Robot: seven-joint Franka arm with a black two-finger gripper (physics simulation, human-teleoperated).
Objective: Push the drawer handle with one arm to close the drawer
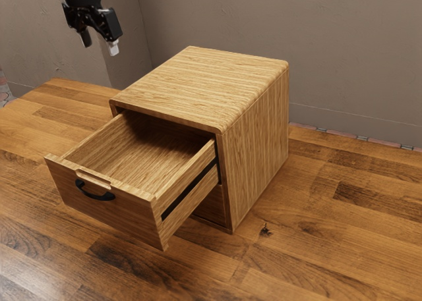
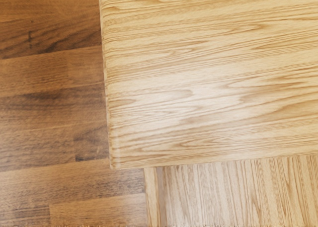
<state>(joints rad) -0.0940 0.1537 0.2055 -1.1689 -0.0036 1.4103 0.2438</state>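
High at the exterior view's upper left, my gripper (image 1: 99, 44) hangs in the air with its two fingertips apart and nothing between them. The wooden cabinet (image 1: 198, 83) stands on the table, and its upper drawer (image 1: 112, 212) is pulled far out. A black curved handle (image 1: 95, 194) is fixed to the drawer's front panel, away from my gripper. In the wrist view, the cabinet's top (image 2: 208, 83) lies below my hand, with part of the open drawer's inside (image 2: 223, 194) beyond its edge.
The wooden table (image 1: 316, 242) surrounds the cabinet. A lower drawer (image 1: 212, 205) sits under the pulled-out one, partly hidden by it. Behind the cabinet rises a grey wall (image 1: 297, 44).
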